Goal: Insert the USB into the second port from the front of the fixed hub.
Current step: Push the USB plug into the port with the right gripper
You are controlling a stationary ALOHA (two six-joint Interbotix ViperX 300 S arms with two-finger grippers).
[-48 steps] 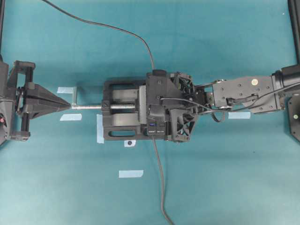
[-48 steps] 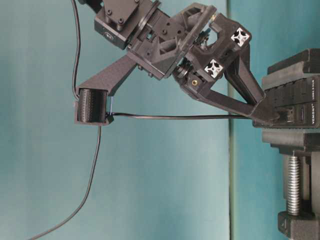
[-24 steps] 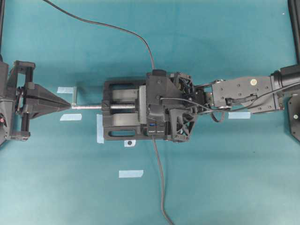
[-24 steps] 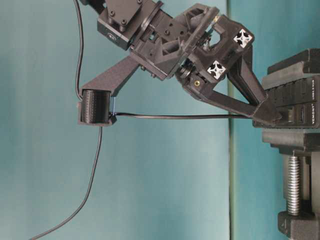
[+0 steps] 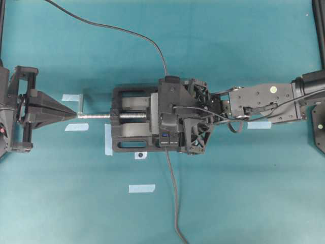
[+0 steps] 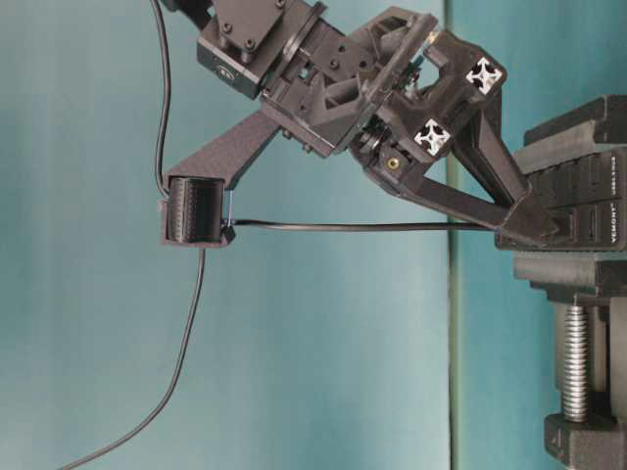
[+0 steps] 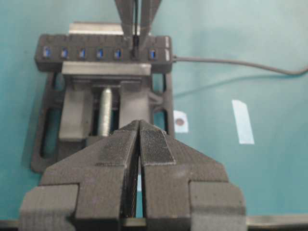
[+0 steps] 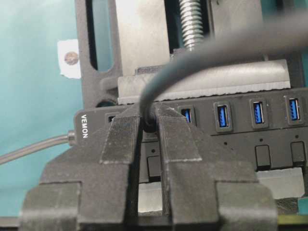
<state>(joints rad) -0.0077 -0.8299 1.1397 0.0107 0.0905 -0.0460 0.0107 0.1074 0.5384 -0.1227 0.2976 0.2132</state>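
Pressing the USB (image 8: 149,118) down at the second port from the front of the fixed hub (image 8: 250,139), we keep the right gripper (image 8: 149,122) clamped on it. Whether the plug is fully seated we cannot tell; release remains. Our left gripper (image 7: 139,144), pinched together and empty, waits before the vise (image 7: 72,115) that holds the hub.

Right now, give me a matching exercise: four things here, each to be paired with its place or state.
Things:
1. left gripper
2. right gripper
3. hub
4. vise screw

Places or states:
A. shut on the USB cable at the hub
B. clamped in the vise, blue ports showing
C. shut, holding nothing, facing the vise
D. silver, threaded, runs through the vise

Pairs: 1-C, 2-A, 3-B, 4-D
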